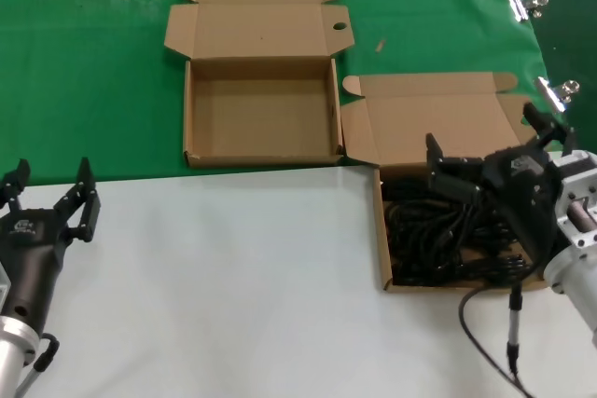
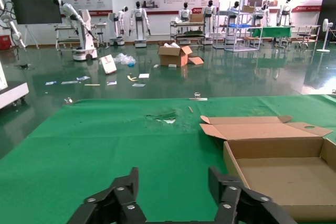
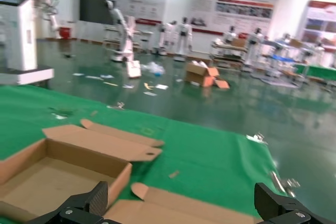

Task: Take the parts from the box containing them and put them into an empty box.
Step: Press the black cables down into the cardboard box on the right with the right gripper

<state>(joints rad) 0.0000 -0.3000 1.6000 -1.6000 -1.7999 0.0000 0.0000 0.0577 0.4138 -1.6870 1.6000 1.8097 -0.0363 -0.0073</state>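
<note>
Now, right gripper (image 1: 494,142): fingers spread wide and holding nothing, hovering over the far part of the box containing them, above the cables.
Right gripper fingers (image 3: 86,205): in the right wrist view two dark tips stand far apart at the lower edge, with cardboard between them.
Parts (image 1: 448,244): a black tangle of coiled cables filling the floor of the near right box, partly hidden under the right gripper.
Box containing them (image 1: 382,240): brown cardboard, sitting on the white table surface (image 1: 233,277) at the right, its lid flap folded back onto the green mat.
Left gripper (image 1: 51,198): open, holding nothing, at the near left over the white surface, well apart from both boxes.
Left gripper fingers (image 2: 123,195): in the left wrist view they stand parted above the mat.
Empty box (image 1: 261,118): brown cardboard with bare floor, on the green mat (image 1: 93,90) farther back and left of the cable box, lid flap open behind it, a small round hole in the flap.
Binder clips (image 1: 527,5): two metal clips at the mat's far right edge.
</note>
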